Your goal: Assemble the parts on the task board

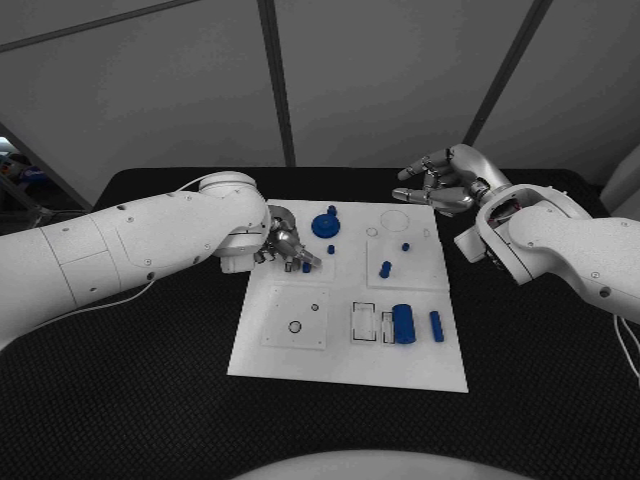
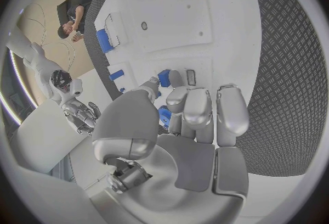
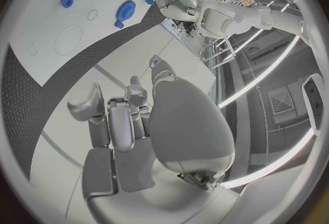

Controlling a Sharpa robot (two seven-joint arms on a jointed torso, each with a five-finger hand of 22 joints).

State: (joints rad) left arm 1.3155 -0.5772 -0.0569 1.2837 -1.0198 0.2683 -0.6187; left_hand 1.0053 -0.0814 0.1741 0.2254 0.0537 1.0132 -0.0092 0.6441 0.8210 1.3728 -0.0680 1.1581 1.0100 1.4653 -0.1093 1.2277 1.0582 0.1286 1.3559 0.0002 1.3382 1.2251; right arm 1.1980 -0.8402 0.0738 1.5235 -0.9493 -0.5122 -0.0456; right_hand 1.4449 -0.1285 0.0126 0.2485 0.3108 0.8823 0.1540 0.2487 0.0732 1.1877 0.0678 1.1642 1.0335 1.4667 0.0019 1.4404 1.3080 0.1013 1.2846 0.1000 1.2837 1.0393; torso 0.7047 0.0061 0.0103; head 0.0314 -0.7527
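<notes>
The white task board (image 1: 342, 350) lies in the middle of the black table. My left hand (image 1: 284, 247) is low over its far left part, thumb and fingertip close to a small blue part (image 1: 306, 267) (image 2: 164, 77). A blue gear (image 1: 326, 225) (image 3: 126, 11) sits just beyond that hand. My right hand (image 1: 443, 183) hangs above the board's far right corner with loosely bent fingers (image 3: 113, 119) and nothing in them. A blue cylinder (image 1: 404, 323) (image 2: 104, 40) lies beside the slots at the near right, with a blue pin (image 1: 436, 323) beside it.
More small blue parts stand on the board's far half: a cap (image 1: 374, 232), a peg (image 1: 385, 268) and a short stud (image 1: 332, 249). Round holes (image 1: 294, 326) mark the near left panel. Black table (image 1: 147, 400) surrounds the board.
</notes>
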